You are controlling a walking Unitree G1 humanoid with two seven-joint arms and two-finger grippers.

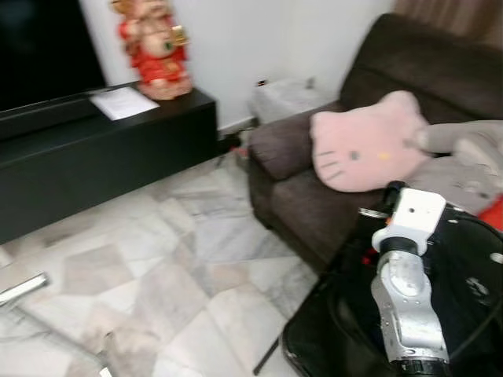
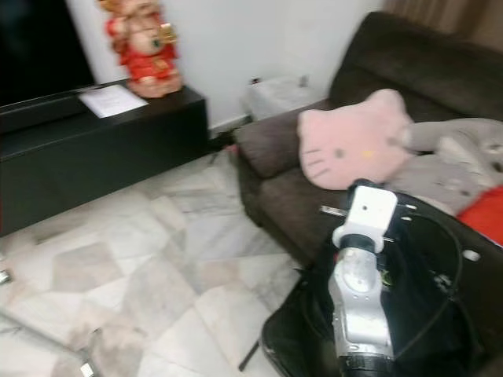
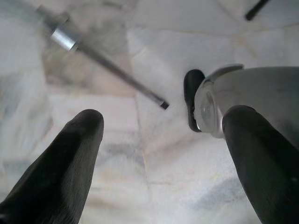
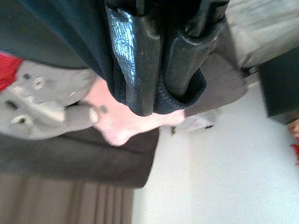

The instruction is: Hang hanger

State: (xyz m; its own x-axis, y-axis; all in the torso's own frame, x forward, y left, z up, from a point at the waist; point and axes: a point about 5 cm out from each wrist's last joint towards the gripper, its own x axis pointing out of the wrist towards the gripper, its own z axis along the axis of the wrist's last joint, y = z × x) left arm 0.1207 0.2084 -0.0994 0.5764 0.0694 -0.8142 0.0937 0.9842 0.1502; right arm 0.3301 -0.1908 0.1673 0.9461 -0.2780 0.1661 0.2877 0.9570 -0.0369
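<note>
Right wrist view: right pincer clamped tight on dark garment, hanger itself not made out. Left pincer spread wide over marble floor. Carrying step, I judge; next needs reaching the rail, partly visible

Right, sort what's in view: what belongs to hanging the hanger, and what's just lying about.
For the job:
- right gripper, shut on the dark garment
- left gripper, open over the floor
- metal rod, part of the rack

Lying about:
- pink cat cushion
- brown sofa
- red figurine
</note>
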